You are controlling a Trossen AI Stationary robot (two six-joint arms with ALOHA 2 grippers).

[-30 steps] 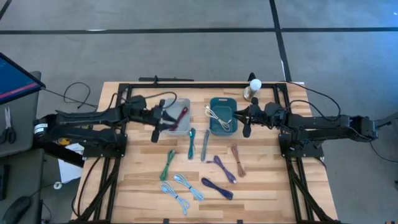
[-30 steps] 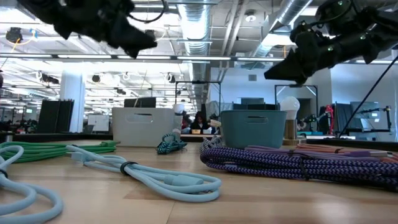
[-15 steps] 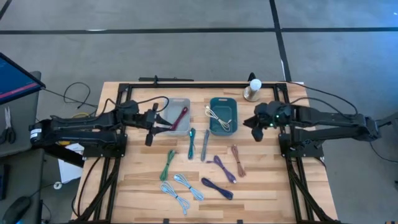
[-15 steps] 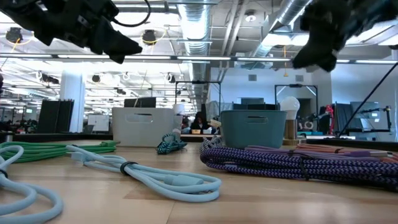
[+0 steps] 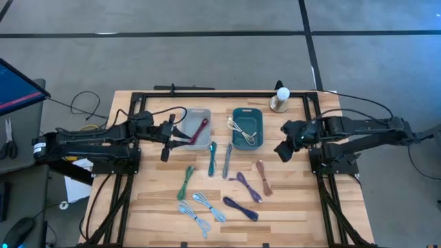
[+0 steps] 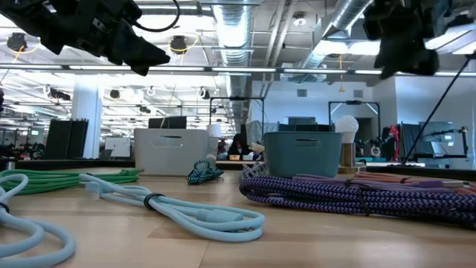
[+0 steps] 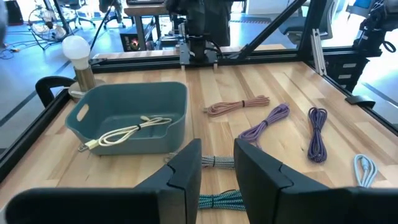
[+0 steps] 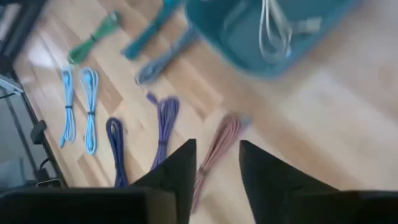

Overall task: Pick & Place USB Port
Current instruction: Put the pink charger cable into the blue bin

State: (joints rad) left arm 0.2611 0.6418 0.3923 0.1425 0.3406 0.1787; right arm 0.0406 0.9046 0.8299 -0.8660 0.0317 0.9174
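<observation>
Several coiled USB cables lie on the wooden table: green (image 5: pixel 186 182), teal (image 5: pixel 212 158), grey (image 5: pixel 227 160), purple (image 5: pixel 248 186), brown (image 5: pixel 264 177), two light blue (image 5: pixel 201 212) and dark blue (image 5: pixel 240 208). A maroon cable (image 5: pixel 200 129) lies in the grey bin (image 5: pixel 193 141). A white cable (image 5: pixel 242 129) lies in the teal bin (image 5: pixel 236 116). My left gripper (image 5: pixel 178 136) hovers open and empty at the grey bin's left side. My right gripper (image 5: pixel 281 151) hovers open and empty right of the teal bin, above the brown cable (image 8: pixel 217 146).
A bulb on a stand (image 5: pixel 282 96) stands near the far edge, beside the teal bin. A black frame (image 5: pixel 220 93) runs along the table's far and side edges. Bare wood lies on the table's left part and near its right edge.
My right gripper has drawn back from beside the teal bin toward the table's right and near side and now tips down over the cables. My left gripper has pulled a little toward the table's left, off the grey bin, then kept still. The cables have stayed put.
</observation>
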